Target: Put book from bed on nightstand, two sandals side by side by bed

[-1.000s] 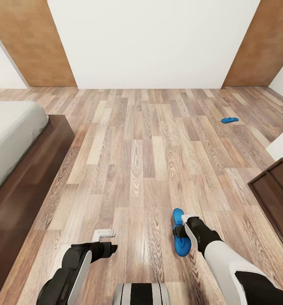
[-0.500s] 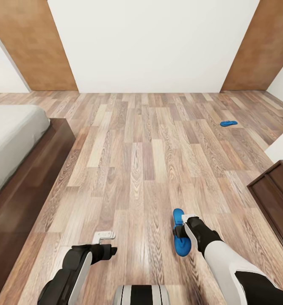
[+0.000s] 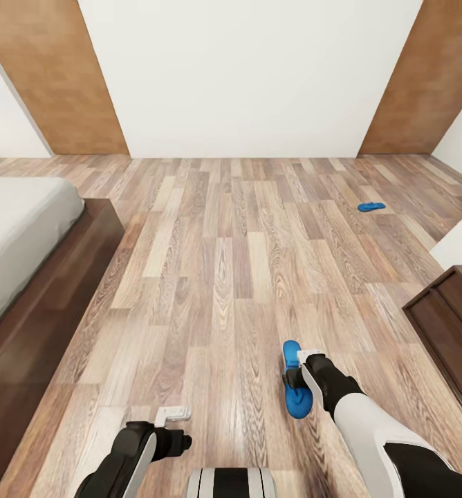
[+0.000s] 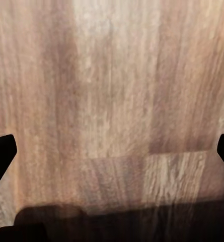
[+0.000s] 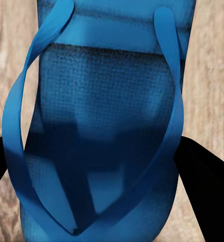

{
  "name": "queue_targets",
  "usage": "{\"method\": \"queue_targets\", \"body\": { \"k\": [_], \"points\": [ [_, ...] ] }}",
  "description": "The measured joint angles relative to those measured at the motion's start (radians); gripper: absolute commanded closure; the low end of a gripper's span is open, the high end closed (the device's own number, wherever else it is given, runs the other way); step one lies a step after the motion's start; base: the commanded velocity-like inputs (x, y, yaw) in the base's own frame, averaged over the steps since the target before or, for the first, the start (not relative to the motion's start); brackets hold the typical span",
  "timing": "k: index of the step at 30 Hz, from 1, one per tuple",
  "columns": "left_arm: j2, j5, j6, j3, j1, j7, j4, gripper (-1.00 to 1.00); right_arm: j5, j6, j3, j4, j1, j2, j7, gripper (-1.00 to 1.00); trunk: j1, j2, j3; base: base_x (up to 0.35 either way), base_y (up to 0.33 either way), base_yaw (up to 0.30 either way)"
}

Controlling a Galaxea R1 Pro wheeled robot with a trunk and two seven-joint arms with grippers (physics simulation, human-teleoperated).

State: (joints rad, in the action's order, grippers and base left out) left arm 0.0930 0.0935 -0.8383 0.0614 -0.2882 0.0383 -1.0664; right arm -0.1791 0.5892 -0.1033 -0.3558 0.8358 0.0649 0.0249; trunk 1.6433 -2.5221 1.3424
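One blue sandal (image 3: pixel 294 387) hangs just above the floor with my right gripper (image 3: pixel 299 377) shut on its side. In the right wrist view the sandal (image 5: pixel 106 101) and its straps span the gap between the dark fingers (image 5: pixel 205 186). The other blue sandal (image 3: pixel 371 206) lies on the floor far off to the right. The bed (image 3: pixel 23 228), with an off-white mattress on a dark wood frame, runs along the left. My left gripper (image 3: pixel 173 415) hangs open over bare floorboards (image 4: pixel 112 101). The book is out of view.
A dark wooden cabinet (image 3: pixel 449 332) stands at the right edge beside a white block (image 3: pixel 460 242); I cannot tell whether it is a nightstand. Wood floor (image 3: pixel 224 263) stretches to a white wall (image 3: pixel 245 76) between brown wood panels.
The head camera has shifted, so wall and floor sit slightly lower in the picture. My left gripper has drawn back towards my body. The right gripper still holds the sandal in the same place.
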Motion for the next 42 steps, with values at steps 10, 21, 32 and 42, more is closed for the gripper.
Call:
{"method": "queue_targets", "body": {
  "k": [10, 21, 32, 42],
  "points": [
    [0.001, -0.003, 0.046, -0.004, -0.002, 0.018, 0.061, -1.00, 0.000, 0.000, 0.000, 0.001, 0.000, 0.000, 0.001, 1.00, 0.000, 0.000, -0.016, 0.000, 0.000, 0.000],
    [0.001, -0.001, 0.071, -0.005, -0.001, 0.037, 0.073, -1.00, 0.000, -0.001, 0.001, 0.002, 0.000, 0.001, 0.002, 1.00, 0.000, 0.000, -0.033, 0.000, 0.000, 0.000],
    [0.001, 0.001, 0.074, 0.000, -0.001, 0.038, 0.075, -1.00, 0.000, -0.001, 0.001, 0.003, 0.000, 0.001, 0.002, 1.00, 0.000, 0.000, -0.051, 0.000, 0.000, 0.000],
    [0.000, 0.000, 0.074, 0.002, -0.001, 0.038, 0.075, -1.00, 0.000, -0.001, 0.001, 0.003, 0.000, 0.001, 0.002, 1.00, 0.000, 0.000, -0.067, 0.000, 0.000, -0.015]
  ]
}}
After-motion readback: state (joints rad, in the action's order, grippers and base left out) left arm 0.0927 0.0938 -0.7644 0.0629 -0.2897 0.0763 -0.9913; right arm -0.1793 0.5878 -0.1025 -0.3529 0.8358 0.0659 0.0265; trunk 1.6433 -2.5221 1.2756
